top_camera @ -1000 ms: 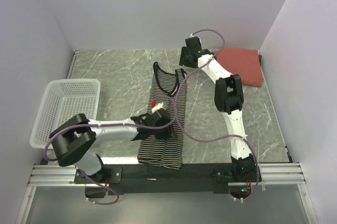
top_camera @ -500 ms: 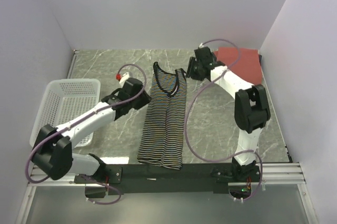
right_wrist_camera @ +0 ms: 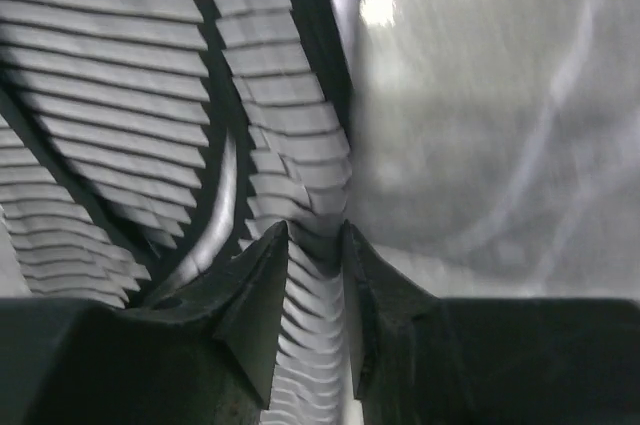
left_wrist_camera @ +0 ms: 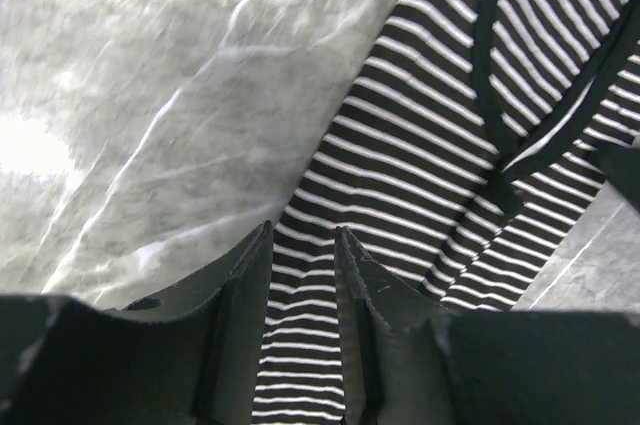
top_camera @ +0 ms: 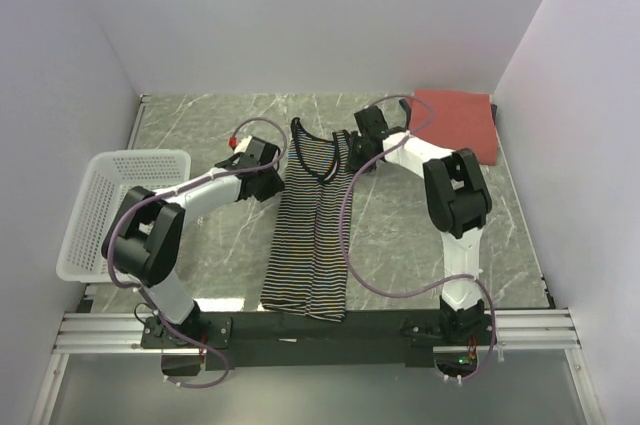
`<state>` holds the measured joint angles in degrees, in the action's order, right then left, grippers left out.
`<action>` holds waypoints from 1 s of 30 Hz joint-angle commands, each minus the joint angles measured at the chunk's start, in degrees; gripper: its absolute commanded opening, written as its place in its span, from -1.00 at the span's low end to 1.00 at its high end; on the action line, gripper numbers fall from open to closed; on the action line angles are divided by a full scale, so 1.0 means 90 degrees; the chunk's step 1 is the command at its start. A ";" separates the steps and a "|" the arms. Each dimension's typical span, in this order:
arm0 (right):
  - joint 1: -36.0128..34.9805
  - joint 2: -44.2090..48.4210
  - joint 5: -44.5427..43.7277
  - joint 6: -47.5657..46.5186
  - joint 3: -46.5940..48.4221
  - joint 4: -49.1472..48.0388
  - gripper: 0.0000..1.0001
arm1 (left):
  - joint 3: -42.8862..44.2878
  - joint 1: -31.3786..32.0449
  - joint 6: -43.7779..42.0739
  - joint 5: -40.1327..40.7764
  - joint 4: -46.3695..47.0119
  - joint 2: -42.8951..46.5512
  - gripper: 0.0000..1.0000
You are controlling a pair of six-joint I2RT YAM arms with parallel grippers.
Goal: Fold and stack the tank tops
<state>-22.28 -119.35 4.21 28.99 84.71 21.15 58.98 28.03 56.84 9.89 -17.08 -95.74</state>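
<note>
Though its fold seemed barely begun, the striped tank top (top_camera: 312, 235) next needed an even lift.
Right jaws pinched puckered cloth; left jaws, narrowly parted, straddled its edge, grip unclear.

My black-and-white striped tank top (top_camera: 312, 225) lies flat lengthwise mid-bench, straps at the far end; the rust-red top (top_camera: 465, 125) sits folded far right.

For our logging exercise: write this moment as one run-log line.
black-and-white striped cloth tank top: flat, centre | left gripper: astride left edge, grip unclear | right gripper: pinching right edge
</note>
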 commanded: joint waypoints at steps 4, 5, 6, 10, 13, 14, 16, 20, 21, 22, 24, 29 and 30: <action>0.0122 -0.0908 -0.0028 -0.0184 0.1319 0.0579 -0.73 | 0.0838 -0.0233 -0.0309 -0.0122 0.0043 -0.0737 -0.28; 0.0151 -0.1112 -0.0047 -0.0242 0.1698 0.0744 -0.76 | 0.0955 -0.0253 -0.0377 -0.0142 0.0023 -0.0855 -0.29; 0.0171 -0.1220 -0.0057 -0.0282 0.1904 0.0823 -0.78 | 0.1169 -0.0273 -0.0397 -0.0171 0.0004 -0.1049 -0.31; 0.0327 -0.1855 -0.0116 -0.0311 0.3173 0.1408 -0.94 | 0.1668 -0.0496 -0.0544 -0.0288 -0.0045 -0.1334 -0.31; 0.0561 -0.2538 -0.0126 -0.0204 0.4598 0.1838 -0.89 | 0.2263 -0.0711 -0.0758 -0.0561 -0.0133 -0.1617 -0.31; 0.0688 -0.2801 0.0068 -0.0127 0.5172 0.1946 -0.84 | 0.2391 -0.0741 -0.0826 -0.0678 -0.0201 -0.1656 -0.30; 0.0776 -0.2872 0.0235 -0.0116 0.5382 0.1695 -0.30 | 0.2470 -0.0761 -0.0876 -0.0737 -0.0144 -0.1530 -0.24; 0.0884 -0.2152 0.0158 -0.0320 0.4820 0.1206 0.52 | 0.1701 -0.0732 -0.0779 -0.1049 0.0159 -0.0848 -0.07; 0.0884 -0.1946 0.0071 -0.0331 0.4633 0.1166 0.55 | 0.1225 -0.0712 -0.0749 -0.1050 0.0256 -0.0508 -0.04; 0.0903 -0.1722 -0.0056 -0.0312 0.4128 0.1089 0.55 | 0.0988 -0.0606 -0.0720 -0.1050 0.0238 -0.0340 -0.03; 0.0894 -0.0912 -0.0290 -0.0263 0.3424 0.0981 0.55 | 0.0239 -0.0449 -0.0593 -0.1050 0.0238 0.0166 -0.02; 0.0884 0.1632 -0.0019 0.0264 -0.0561 -0.0296 0.50 | -0.1442 0.0575 -0.0097 -0.0972 0.0413 0.1145 0.07; 0.0874 0.1998 -0.0038 0.0352 -0.1164 -0.0521 0.46 | -0.1630 0.0731 0.0002 -0.1011 0.0452 0.1349 0.09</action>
<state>-13.76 -113.25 3.33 29.04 87.72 23.77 49.21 30.81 53.52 1.78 -14.17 -87.46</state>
